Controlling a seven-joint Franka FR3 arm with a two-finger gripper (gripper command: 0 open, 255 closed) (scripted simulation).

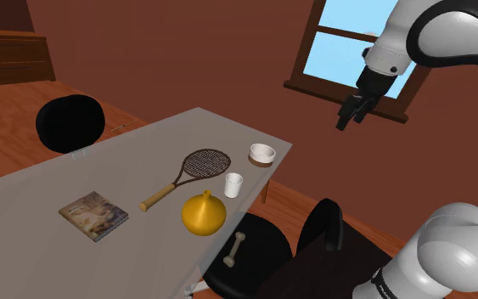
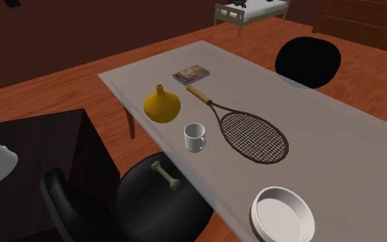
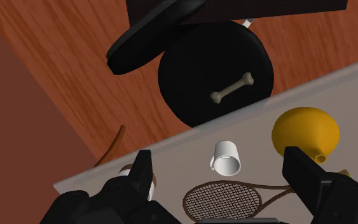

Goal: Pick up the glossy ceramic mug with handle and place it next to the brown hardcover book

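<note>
One upright mug (image 2: pixel 194 137) near the racket (image 2: pixel 253 136)

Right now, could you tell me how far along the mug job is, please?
Nothing looks done: the white mug stands on the table beside the racket and the yellow vase, well apart from the book. In hand: the gripper hangs high, clear of the table, fingers open and empty. Left: descending, grasping the mug, carrying it over and setting it beside the book.
</note>
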